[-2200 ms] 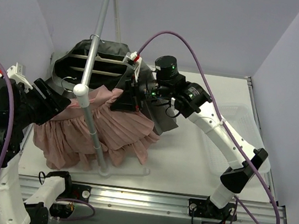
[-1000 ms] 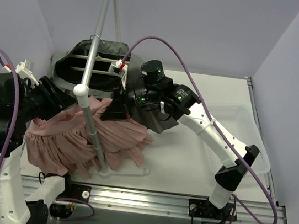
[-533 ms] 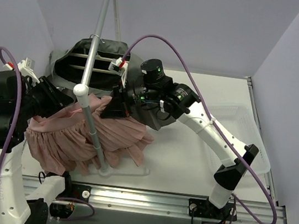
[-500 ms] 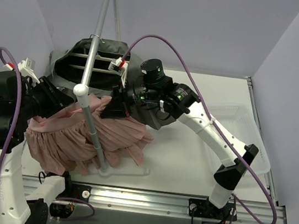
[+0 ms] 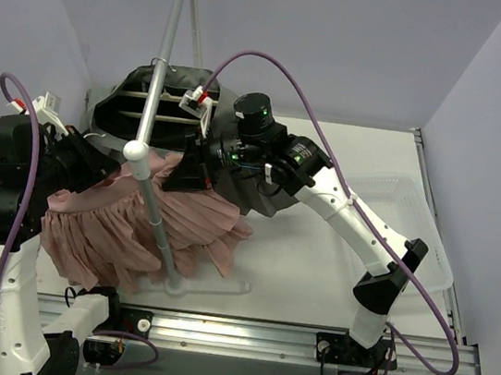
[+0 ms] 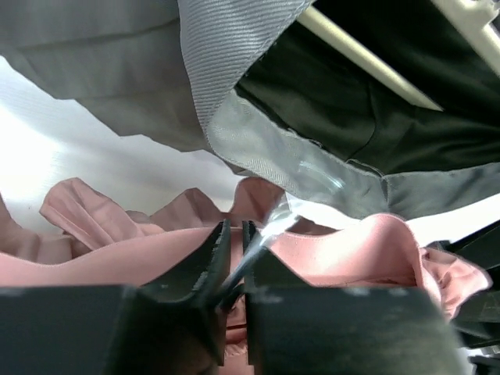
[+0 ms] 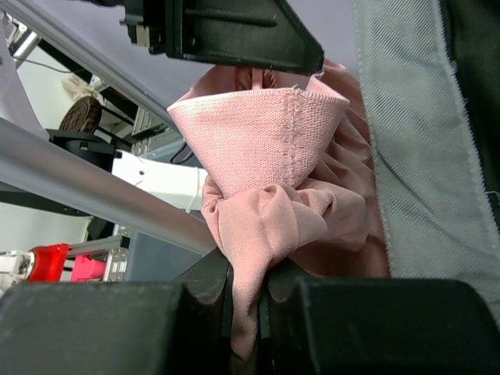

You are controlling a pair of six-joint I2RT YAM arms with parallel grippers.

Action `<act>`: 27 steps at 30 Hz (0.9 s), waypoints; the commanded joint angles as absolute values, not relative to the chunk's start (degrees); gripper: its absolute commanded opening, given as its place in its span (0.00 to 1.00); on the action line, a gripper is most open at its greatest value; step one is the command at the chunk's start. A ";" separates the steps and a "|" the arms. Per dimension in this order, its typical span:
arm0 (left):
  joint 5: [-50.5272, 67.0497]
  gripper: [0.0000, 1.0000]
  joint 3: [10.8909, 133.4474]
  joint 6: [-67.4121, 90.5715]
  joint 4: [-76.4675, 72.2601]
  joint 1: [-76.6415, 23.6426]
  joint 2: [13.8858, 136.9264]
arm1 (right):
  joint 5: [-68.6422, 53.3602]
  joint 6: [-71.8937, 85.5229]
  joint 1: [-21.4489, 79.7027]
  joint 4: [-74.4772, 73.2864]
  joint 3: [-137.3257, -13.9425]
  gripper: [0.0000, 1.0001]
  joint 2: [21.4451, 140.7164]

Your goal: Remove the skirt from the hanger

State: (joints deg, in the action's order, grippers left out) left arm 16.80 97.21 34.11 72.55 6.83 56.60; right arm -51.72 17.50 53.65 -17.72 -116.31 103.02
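At the left of the top view, the left gripper (image 5: 84, 164) sits at the left end of the pink skirt (image 5: 137, 228). Its wrist view shows the jaws drawn to a narrow slit around a thin clear plastic strip, which I take to be part of the hanger (image 6: 275, 223), with the waistband just below.

The skirt hangs in the lower left of the frame, in front of the slanted rack pole (image 5: 162, 63) and below a grey garment (image 5: 165, 101). Its ruffles droop towards the table (image 5: 313, 271). The waistband's long axis runs left to right between the two grippers.

At centre, the right gripper (image 5: 187, 171) is clenched on a bunched fold of pink fabric at the waistband's right end, plain in its wrist view (image 7: 246, 293).

The left gripper is therefore nearer the hanger, and the cloth lies to its right. I judge that freeing the skirt depends on pulling those two ends apart along that axis.

The hanger's hook shows just above the left gripper's fingers; any clips are hidden. Clear plastic barely shows from above. I cannot tell whether the waistband remains clipped.
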 commanded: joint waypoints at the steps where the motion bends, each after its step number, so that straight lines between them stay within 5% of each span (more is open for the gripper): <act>1: 20.04 0.10 98.26 32.96 70.84 5.89 56.69 | -52.74 19.42 54.32 -10.28 -119.71 0.00 103.10; 4: 20.04 0.02 98.79 32.52 70.14 5.89 56.86 | -51.68 19.60 54.23 -11.33 -119.53 0.00 103.27; 5: 19.08 0.02 99.31 32.00 71.09 5.80 56.95 | -50.46 19.34 54.23 -13.08 -119.53 0.06 103.27; 7: 18.37 0.02 99.93 31.12 71.10 5.63 57.22 | -48.61 18.90 54.23 -15.28 -119.27 0.42 102.75; 13: 16.27 0.02 99.41 29.88 70.31 5.54 56.87 | -43.68 17.41 53.79 -19.15 -115.84 0.62 99.41; 27: 16.96 0.02 102.50 29.79 69.09 4.48 60.57 | -39.46 14.07 46.06 -22.67 -103.97 0.57 89.64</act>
State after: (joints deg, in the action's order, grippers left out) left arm 15.70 101.84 29.15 73.03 4.84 62.15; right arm -39.18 15.00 47.03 -23.86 -103.81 91.09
